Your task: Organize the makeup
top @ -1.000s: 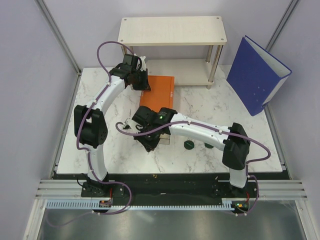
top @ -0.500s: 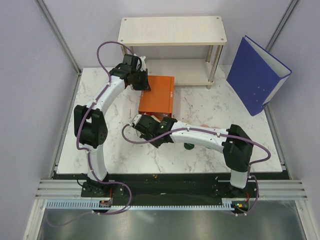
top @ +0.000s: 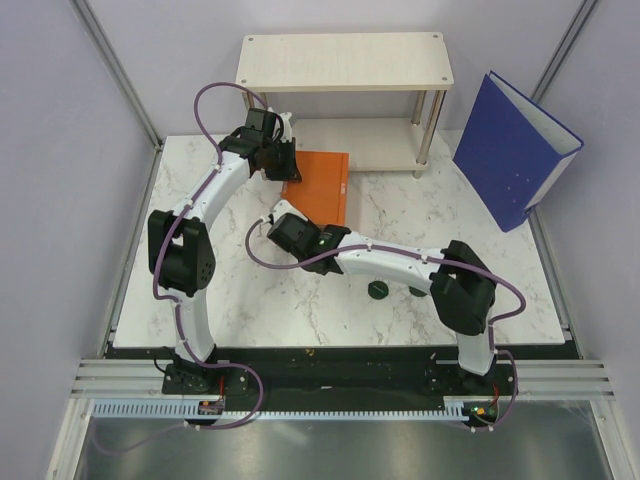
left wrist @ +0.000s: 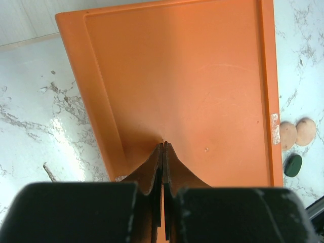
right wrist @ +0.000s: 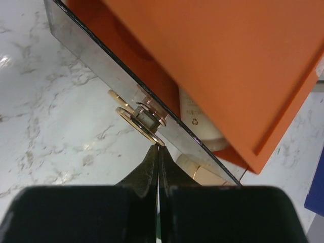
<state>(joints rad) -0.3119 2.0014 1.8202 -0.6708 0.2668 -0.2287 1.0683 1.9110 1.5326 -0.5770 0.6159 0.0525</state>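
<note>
The orange box of drawers stands mid-table. My left gripper is shut, its tips pressed on the box's top; in the top view it is at the box's back left. My right gripper is shut, its tips touching the gold ring handle of a mirrored drawer front that stands slightly open. A cream tube lies inside the drawer. Two peach-pink discs and a dark green disc lie on the table right of the box. Two dark green discs show in the top view.
A pale wooden two-tier shelf stands behind the box. A big blue binder leans at the back right. My right arm stretches across the table in front of the box, partly over the loose discs.
My right gripper has moved away from the near edge toward the box's front, and the drawer sits further in than before. The left arm has not moved.
</note>
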